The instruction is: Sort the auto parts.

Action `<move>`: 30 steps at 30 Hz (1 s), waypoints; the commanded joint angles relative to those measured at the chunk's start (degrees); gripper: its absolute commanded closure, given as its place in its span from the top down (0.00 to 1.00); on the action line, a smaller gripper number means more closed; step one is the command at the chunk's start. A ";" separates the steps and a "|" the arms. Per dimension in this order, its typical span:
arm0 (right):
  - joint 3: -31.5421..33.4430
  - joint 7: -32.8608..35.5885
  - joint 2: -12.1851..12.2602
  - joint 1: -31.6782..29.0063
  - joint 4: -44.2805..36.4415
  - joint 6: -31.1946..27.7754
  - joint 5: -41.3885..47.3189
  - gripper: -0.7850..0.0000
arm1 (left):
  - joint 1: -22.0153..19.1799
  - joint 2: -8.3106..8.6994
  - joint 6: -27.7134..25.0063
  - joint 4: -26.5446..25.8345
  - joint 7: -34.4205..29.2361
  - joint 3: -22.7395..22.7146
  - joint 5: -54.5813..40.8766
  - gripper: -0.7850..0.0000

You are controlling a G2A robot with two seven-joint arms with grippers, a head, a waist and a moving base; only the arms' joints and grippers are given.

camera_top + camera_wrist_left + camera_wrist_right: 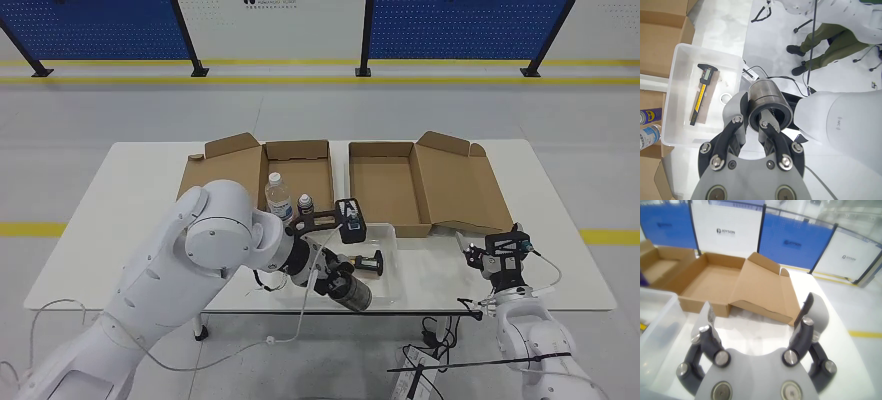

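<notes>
A dark steel cylindrical sleeve hangs in my left gripper. The gripper is shut on its wall, with one finger inside the bore and the other outside. From above, the sleeve is at the front of the clear plastic bin, near the table's front edge. A black and yellow digital caliper and a metal washer lie in the bin. My right gripper stands open over the table's front right with nothing between its fingers.
Two open cardboard boxes stand at the back, one on the left and one on the right, the latter with bare floor. A water bottle and a spray can stand in the left box.
</notes>
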 commanded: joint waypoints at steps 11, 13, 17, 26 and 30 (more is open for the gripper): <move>0.00 0.00 0.00 0.00 0.00 0.00 0.00 1.00 | -0.22 0.49 0.32 -0.33 1.40 0.67 0.37 0.00; 0.00 0.00 0.00 0.00 0.00 0.00 0.00 1.00 | -0.28 0.56 0.44 -0.44 1.48 0.84 0.40 0.00; 0.00 0.00 0.00 0.00 0.00 0.00 0.00 1.00 | -0.41 0.69 0.55 -0.66 1.73 1.20 0.46 0.00; 0.00 0.00 0.00 0.00 0.00 0.00 0.00 1.00 | -0.67 1.01 0.89 -0.76 2.28 1.64 0.53 0.00; 0.00 0.00 0.00 0.00 0.00 0.00 0.00 1.00 | -0.79 1.15 1.02 -0.74 2.69 1.76 0.77 0.00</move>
